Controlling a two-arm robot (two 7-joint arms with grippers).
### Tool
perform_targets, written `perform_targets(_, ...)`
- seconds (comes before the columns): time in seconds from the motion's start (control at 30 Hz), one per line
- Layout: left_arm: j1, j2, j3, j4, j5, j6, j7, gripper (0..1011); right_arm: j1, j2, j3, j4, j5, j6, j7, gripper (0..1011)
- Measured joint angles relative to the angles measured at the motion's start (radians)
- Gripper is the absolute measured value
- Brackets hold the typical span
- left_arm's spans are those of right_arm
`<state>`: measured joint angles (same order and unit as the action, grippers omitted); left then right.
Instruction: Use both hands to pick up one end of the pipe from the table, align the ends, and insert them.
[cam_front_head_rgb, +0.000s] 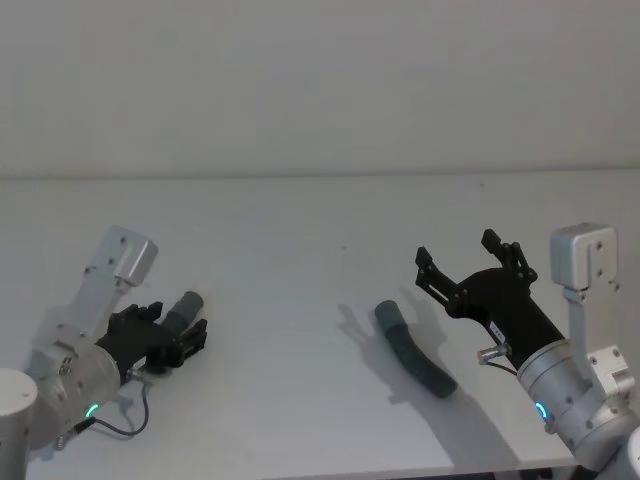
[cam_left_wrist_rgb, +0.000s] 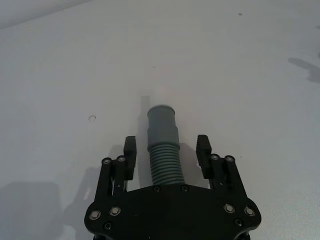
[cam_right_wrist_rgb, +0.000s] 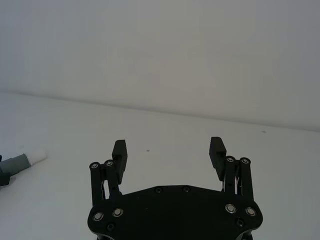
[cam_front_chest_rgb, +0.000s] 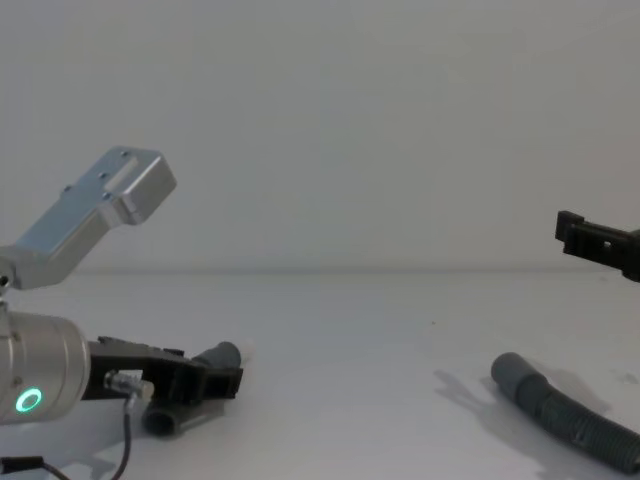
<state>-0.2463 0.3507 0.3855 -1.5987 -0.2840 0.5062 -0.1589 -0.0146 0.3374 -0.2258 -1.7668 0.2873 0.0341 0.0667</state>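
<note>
On my head view the left claw (cam_front_head_rgb: 176, 320) sits low at the near left of the white table (cam_front_head_rgb: 300, 230). Its fingers are spread, and the shorter pipe piece (cam_left_wrist_rgb: 162, 127) lies lengthwise between them. My left wrist view shows a strip of bare table on each side of the piece, so neither pad touches it. The ribbed stretch of the piece runs back under the claw's body. Its smooth grey end pokes out past the fingertips, pointing away from me and a little to the right. From the chest view the piece looks to be lying on the table, though the claw hides much of it and I cannot be sure. A small pale patch shows on the table just beyond the smooth end, seen far off from the right wrist view.

The right claw (cam_front_head_rgb: 455, 252) hangs raised above the table on the right, its fingers spread wide and holding nothing. The longer ribbed hose (cam_front_head_rgb: 414, 354) lies flat on the table, apart from that claw, closer to the table's middle and nearer to me than its fingertips. The hose curves gently. Its smooth cuff (cam_front_chest_rgb: 510, 372) is the end farther from me, and the ribbed length runs back toward the near right.
</note>
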Motion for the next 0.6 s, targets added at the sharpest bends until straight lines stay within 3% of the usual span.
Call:
perform_targets(0.4, -0.010, -0.009, 0.005, 0.018, 0.005, -0.008, -0.006, 332, 0.000, 0.000, 0.000, 0.000, 0.000, 0.000, 0.000, 1000)
perform_targets(0.6, -0.012, -0.011, 0.006, 0.022, 0.006, -0.009, -0.008, 322, 0.000, 0.000, 0.000, 0.000, 0.000, 0.000, 0.000, 1000)
